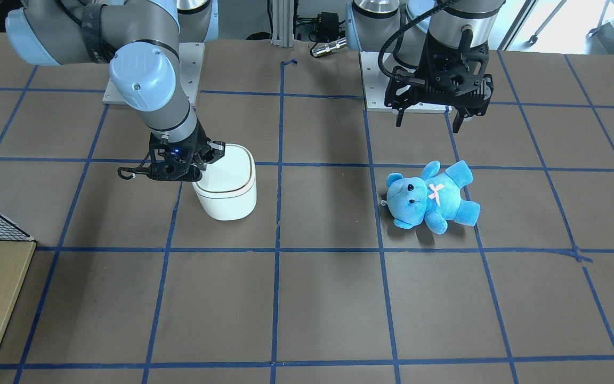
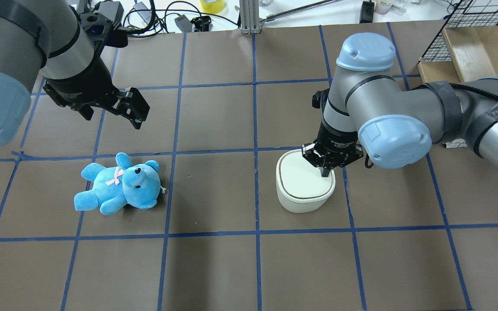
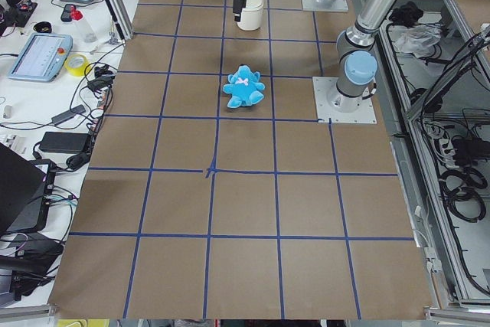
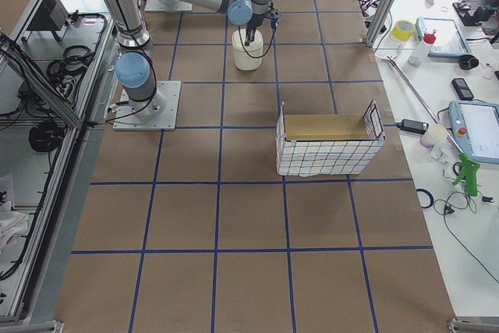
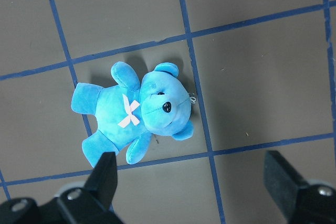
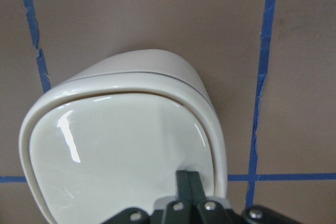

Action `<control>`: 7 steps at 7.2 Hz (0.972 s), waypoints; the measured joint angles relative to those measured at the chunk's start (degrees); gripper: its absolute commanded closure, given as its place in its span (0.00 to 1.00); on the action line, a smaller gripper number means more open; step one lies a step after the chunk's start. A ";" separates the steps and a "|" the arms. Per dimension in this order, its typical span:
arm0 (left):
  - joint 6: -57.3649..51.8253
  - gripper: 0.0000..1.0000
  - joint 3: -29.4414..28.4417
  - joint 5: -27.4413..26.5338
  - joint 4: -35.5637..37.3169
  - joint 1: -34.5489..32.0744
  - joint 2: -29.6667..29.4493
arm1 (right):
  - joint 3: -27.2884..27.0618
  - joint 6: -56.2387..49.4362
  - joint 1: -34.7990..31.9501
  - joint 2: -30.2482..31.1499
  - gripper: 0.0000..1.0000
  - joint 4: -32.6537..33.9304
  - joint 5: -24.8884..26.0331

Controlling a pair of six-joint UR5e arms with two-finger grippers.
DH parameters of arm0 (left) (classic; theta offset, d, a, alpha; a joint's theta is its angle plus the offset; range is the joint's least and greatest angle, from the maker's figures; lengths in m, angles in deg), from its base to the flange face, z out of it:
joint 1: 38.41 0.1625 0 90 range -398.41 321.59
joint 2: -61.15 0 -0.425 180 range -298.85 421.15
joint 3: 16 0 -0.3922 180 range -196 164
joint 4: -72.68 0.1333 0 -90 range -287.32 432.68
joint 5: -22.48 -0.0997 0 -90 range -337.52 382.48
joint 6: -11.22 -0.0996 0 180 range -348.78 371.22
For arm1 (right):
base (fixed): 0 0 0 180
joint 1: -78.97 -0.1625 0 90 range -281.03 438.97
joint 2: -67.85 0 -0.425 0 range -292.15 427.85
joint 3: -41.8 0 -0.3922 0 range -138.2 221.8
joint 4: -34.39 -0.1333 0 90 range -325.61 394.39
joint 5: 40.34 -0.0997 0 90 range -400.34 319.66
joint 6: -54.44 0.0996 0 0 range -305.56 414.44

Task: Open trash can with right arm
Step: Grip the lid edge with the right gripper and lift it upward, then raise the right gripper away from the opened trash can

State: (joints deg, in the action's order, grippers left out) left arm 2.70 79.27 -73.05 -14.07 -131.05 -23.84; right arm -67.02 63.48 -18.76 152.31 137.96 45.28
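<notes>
The white trash can [image 2: 303, 185] stands on the brown table right of centre, its flat lid down and the dark seam closed. It also shows in the front view [image 1: 227, 186] and in the right wrist view [image 6: 121, 140]. My right gripper [image 2: 325, 172] points down with its fingers shut together. The tips touch the lid near its rim on the robot's side, as the right wrist view [image 6: 189, 179] shows. My left gripper [image 2: 113, 113] is open and empty, hanging above the table behind the blue teddy bear [image 2: 119, 183].
The teddy bear [image 5: 134, 111] lies on its back one tile left of centre. A wire basket with a wooden box [image 2: 469, 39] stands at the far right corner. Cables and tools lie along the far table edge [image 2: 180, 17].
</notes>
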 measured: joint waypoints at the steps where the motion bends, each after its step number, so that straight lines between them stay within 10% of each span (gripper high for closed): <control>1: 0.00 0.00 0.00 0.00 0.00 0.00 0.00 | -0.01 0.05 0.00 -0.05 0.96 -0.02 -0.16; 6: 0.00 0.00 0.00 0.00 0.00 0.00 0.00 | 3.31 0.82 0.00 1.58 0.86 -1.60 0.05; 7: 0.00 0.00 0.00 0.00 0.00 0.00 0.00 | 5.10 0.80 0.13 2.09 0.61 -3.00 0.11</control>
State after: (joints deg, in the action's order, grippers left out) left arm 2.70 79.27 -73.05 -14.07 -131.05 -23.83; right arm -61.91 64.28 -18.63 154.40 134.96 45.39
